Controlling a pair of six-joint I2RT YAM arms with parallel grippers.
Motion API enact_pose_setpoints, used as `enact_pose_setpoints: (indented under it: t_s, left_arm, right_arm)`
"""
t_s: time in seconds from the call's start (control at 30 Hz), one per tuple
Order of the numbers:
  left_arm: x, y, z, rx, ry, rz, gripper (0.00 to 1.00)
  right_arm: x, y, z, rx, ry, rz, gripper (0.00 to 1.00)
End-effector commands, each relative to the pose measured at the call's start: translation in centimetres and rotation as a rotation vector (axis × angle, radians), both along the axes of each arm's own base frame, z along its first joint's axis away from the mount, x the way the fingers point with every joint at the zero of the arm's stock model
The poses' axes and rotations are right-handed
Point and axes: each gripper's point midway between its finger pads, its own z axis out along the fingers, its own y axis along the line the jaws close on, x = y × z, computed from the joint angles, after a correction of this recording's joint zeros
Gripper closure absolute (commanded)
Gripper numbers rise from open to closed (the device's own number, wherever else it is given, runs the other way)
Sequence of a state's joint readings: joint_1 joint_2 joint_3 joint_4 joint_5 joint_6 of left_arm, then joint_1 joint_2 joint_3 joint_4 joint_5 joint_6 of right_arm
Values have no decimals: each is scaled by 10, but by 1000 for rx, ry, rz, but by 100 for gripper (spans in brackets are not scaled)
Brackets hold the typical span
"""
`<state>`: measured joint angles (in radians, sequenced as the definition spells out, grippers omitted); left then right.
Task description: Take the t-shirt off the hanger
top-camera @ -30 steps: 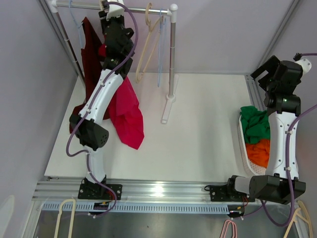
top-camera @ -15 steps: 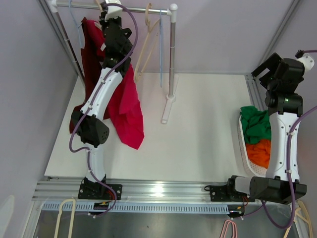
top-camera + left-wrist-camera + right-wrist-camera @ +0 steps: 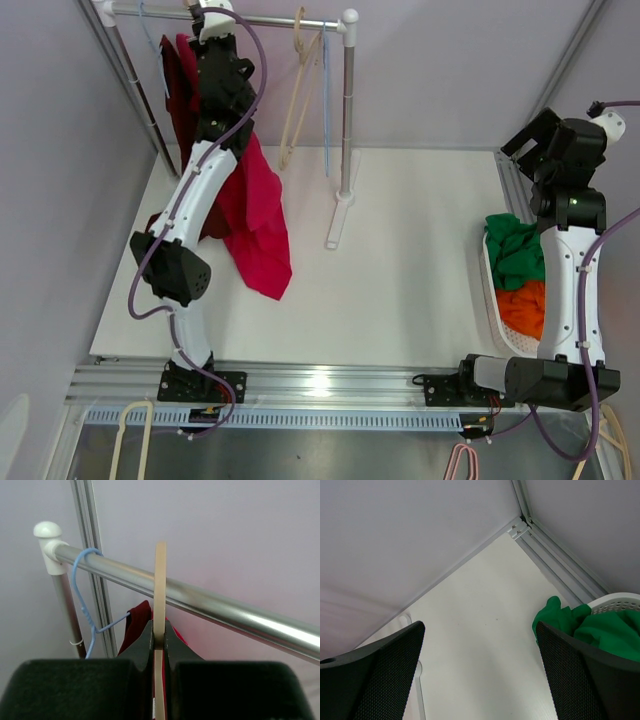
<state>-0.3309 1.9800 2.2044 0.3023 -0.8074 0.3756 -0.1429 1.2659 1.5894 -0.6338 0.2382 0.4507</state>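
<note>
The white table bears the clothes rack's foot, below and right of the left gripper, and a white basket at its edge beneath the right gripper.

Rail glossy metal; hanger smooth matt cream; t-shirt red cloth; table matt white.

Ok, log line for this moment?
left end effector: shut on thin cream hanger | bright red t-shirt: on hanger | right end effector: open, empty
</note>
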Motion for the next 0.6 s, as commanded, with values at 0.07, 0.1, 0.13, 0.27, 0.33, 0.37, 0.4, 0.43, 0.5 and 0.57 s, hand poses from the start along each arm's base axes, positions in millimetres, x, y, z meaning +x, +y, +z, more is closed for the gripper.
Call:
enact_pose_setpoints:
  t_s: [0.07, 0.1, 0.13, 0.27, 0.33, 0.37, 0.4, 0.43, 0.5, 0.57]
  left_arm:
    - [-64, 9, 93, -54, -271, -93, 99]
    - [-65, 9, 97, -51, -272, -92, 99]
    - [-69, 10, 105, -54, -285, -91, 99]
    - [-78, 7, 112, -73, -281, -146, 99]
    - [-75, -4, 103, -89, -244, -223, 99]
    - [-75, -7, 101, -94, -229, -247, 99]
    - [-84, -8, 106, -109, -232, -275, 99]
    - [-83, -13, 97, -132, -198, -312, 99]
    - [-96, -18, 100, -140, -191, -370, 99]
    - [-100, -22, 93, -166, -155, -409, 99]
  right_arm:
    - [-2, 5, 9, -13, -40, 20, 2]
    - [-2, 5, 7, -12, -35, 20, 2]
    - [-2, 7, 7, -12, -35, 28, 2]
    - [-3, 8, 5, -9, -32, 32, 2]
    - [-3, 10, 5, -4, -32, 40, 2]
    - [-2, 13, 4, 2, -34, 57, 2]
    - [0, 15, 4, 1, -36, 70, 2]
    - [1, 19, 3, 2, -35, 89, 2]
    - [5, 36, 5, -14, -39, 158, 2]
    - [6, 58, 10, -33, -59, 228, 3]
